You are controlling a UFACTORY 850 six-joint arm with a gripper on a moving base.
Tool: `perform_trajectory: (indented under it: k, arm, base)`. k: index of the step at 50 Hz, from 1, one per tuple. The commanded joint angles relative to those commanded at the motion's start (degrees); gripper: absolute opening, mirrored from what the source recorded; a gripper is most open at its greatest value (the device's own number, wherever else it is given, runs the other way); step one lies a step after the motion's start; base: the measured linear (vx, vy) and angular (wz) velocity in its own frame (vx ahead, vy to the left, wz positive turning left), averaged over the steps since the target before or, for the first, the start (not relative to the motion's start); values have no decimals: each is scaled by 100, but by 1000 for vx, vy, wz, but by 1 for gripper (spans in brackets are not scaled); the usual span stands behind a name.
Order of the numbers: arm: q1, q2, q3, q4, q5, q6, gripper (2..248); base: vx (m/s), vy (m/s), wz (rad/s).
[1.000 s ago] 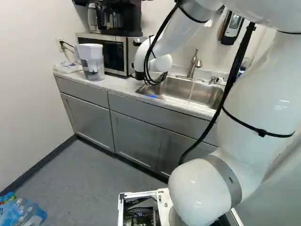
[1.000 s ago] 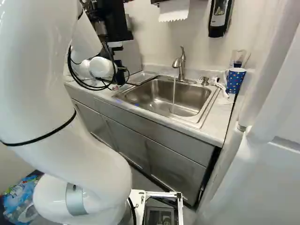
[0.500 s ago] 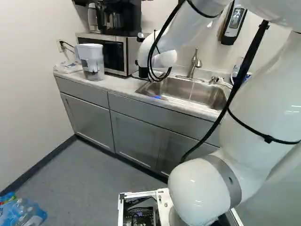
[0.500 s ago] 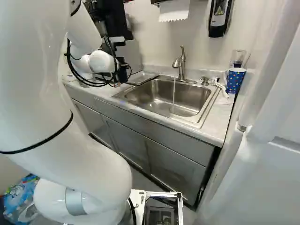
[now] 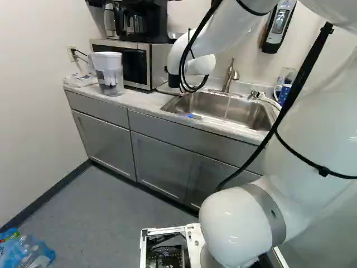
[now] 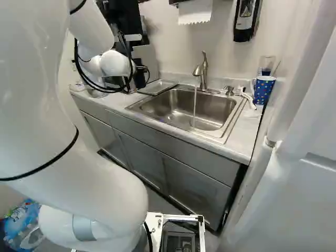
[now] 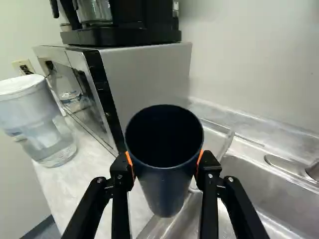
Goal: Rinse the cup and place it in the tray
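near the clear tray [image 7: 215, 138] and sink [image 6: 170, 111], the pincer [image 7: 165, 163] grips the dark cup [image 7: 167, 191] from both sides; probably light and stiff, slippery if wet, it is best held around mid-height.

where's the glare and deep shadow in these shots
left base view: small glints on the white arm; right base view: bright reflections in the steel sink; wrist view: reflections across the microwave door, and the dark cup is nearly black inside
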Motion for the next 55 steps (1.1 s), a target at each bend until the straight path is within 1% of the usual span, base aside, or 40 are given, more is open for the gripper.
perform_trajectory:
  k: [25,55]
  arm:
    - [-244,56,54,0,-140,0,126]
    - [-653,107,104,0,-162,0,126]
  base:
    - [0,0,0]
    - [0,0,0]
